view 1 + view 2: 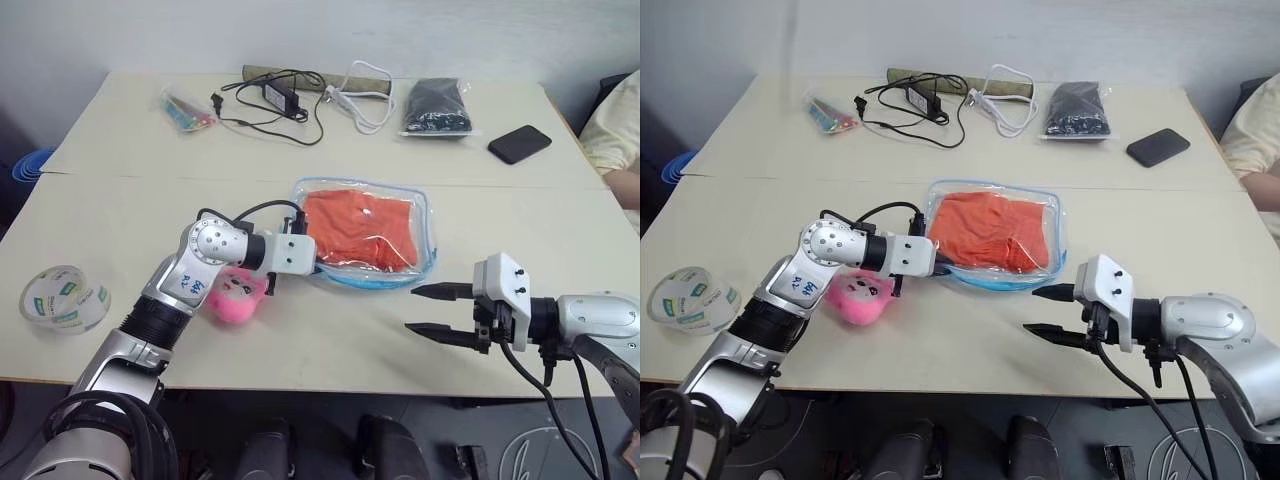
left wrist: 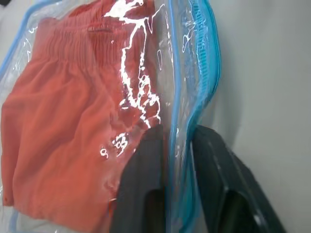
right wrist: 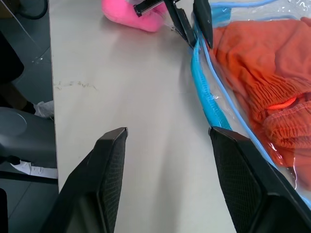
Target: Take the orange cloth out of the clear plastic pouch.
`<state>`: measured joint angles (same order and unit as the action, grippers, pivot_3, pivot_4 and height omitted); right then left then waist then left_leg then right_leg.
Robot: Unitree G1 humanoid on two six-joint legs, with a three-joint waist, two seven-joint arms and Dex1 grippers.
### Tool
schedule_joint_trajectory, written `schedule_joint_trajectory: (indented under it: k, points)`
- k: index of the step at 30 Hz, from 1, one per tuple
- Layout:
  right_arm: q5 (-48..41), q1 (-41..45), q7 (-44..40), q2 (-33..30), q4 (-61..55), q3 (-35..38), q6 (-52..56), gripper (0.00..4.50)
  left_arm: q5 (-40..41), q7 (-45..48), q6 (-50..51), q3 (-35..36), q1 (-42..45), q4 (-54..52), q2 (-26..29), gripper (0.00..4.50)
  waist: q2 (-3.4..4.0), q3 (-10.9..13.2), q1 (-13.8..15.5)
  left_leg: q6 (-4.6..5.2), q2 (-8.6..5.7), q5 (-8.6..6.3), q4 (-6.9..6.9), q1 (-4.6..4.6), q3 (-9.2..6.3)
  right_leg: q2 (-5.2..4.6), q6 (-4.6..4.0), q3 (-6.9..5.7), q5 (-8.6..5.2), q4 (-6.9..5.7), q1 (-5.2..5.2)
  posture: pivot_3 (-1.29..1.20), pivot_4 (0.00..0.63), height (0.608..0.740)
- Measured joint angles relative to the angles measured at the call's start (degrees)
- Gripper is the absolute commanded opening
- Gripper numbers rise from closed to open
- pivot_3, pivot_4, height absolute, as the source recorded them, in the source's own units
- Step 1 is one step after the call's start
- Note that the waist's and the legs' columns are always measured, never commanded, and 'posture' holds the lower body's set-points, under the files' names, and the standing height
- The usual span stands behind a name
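- Cloth first: the orange cloth [image 1: 358, 230] lies folded inside the clear plastic pouch [image 1: 425, 215], just right of centre in the left eye view, on the near table [image 1: 330, 340]. It fills most of the pouch, and no part of it reaches past the blue edging.
- Pouch axis: its long side runs across the frame, left to right. In the right wrist view, the blue zipper edge [image 3: 204, 92] runs down the pouch's left side, the side nearest the robot.
- Left gripper [image 2: 177, 160]: it is at the pouch's lower-left corner, reaching in from the left of the frame. Its fingers are closing on the pouch's blue-edged rim, one finger [image 2: 146, 174] over the clear sheet above the cloth and the other outside. Between them is plastic, not cloth.
- Right gripper [image 1: 430, 312]: its jaws are spread and empty, hovering over bare table at lower right, apart from the pouch. The pouch's lower-right corner lies up and left of its tips.
- Judgement: the left arm is the nearer one and can anchor the pouch. The cloth lies up and left of the free gripper, so that gripper would have to enter through the near zipper edge, if it is unzipped; I cannot tell.
- Bystander: a pink plush toy [image 1: 236, 296] sits under the left arm, touching nothing of the pouch that I can see.
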<state>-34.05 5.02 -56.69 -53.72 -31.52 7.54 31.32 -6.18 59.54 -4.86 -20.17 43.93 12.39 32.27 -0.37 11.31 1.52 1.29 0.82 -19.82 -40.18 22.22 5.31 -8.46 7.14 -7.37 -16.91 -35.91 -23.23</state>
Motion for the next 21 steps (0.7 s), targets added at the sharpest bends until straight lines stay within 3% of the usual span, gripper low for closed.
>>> schedule_joint_trajectory:
  k: [4, 7, 14, 21]
  points:
    - [0.91, 0.13, 0.25, 0.53, 0.04, -0.49, -0.23, 2.83, 1.68, 1.60, 1.82, 1.12, -1.14, -2.04, 0.29, 0.03, 0.00, 0.00, -0.03, 0.00, 0.00, 0.00, 0.00, 0.00, -0.01, 0.00, 0.00, 0.01, 0.00, 0.00, 0.00, 0.00, 0.150, 0.740]
    - [1.46, 0.56, 0.93, 1.59, 0.10, -0.63, -0.63, 2.26, 2.02, 0.56, 5.70, 2.01, -3.20, -4.99, -0.30, 0.00, 0.00, 0.00, -0.04, 0.00, 0.01, 0.00, 0.00, 0.00, -0.03, 0.00, 0.00, 0.00, 0.00, -0.01, 0.00, 0.00, 0.150, 0.740]
    - [7.26, 3.19, 5.29, 6.16, 0.28, -5.82, -3.54, 0.05, 7.62, -6.47, 23.16, 8.05, -6.73, -15.20, -5.69, 0.00, -0.01, 0.00, -0.06, 0.01, 0.01, 0.01, -0.05, 0.00, -0.15, -0.03, 0.01, 0.02, 0.00, -0.03, 0.02, 0.00, 0.150, 0.740]
    - [18.22, 7.13, 9.58, 9.81, 4.51, -13.75, -8.92, 0.05, 8.09, -9.48, 28.68, 7.80, -9.63, -22.45, -6.42, 0.00, 0.00, 0.00, -0.15, -0.01, 0.01, 0.02, -0.05, -0.03, -0.13, -0.02, 0.01, 0.05, 0.00, -0.06, 0.02, 0.00, 0.150, 0.740]
